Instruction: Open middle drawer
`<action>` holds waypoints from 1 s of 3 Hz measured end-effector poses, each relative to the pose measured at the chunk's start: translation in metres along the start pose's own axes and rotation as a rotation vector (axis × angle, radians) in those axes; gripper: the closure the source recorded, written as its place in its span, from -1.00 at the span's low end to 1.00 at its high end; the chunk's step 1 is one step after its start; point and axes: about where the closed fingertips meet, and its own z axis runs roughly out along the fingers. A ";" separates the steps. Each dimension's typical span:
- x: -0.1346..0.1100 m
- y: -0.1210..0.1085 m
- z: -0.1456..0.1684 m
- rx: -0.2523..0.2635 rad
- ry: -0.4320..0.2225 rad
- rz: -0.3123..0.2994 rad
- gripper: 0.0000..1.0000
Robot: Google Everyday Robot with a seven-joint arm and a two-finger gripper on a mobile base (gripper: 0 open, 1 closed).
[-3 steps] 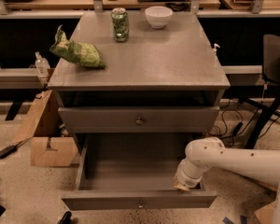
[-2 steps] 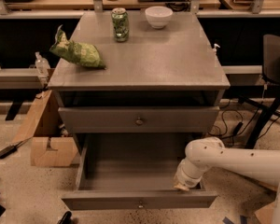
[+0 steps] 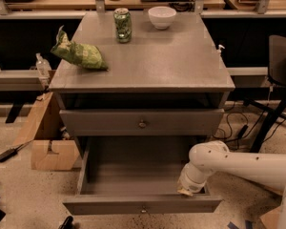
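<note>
While the middle drawer [image 3: 133, 175] stands pulled well out of the grey cabinet [image 3: 157, 66], beneath the top drawer [image 3: 109, 123], the gripper [image 3: 187, 191] on the white arm [image 3: 248, 163] sits at its front right corner, just behind the drawer front. Whether the gripper is spread or closed cannot be told. On the cabinet top rest a green can [image 3: 122, 25], a white bowl [image 3: 161, 16] and a green bag [image 3: 81, 54].

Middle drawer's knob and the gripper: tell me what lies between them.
Only the middle drawer's bare floor and front panel, per the camera view; the gripper sits at the drawer's right front corner.
</note>
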 end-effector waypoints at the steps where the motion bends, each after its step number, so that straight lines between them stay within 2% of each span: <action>1: 0.000 0.001 0.001 -0.003 0.000 0.000 -0.75; 2: -0.002 -0.003 0.002 -0.003 0.000 0.000 -1.00; 3: -0.002 -0.003 0.002 -0.003 0.000 0.000 -1.00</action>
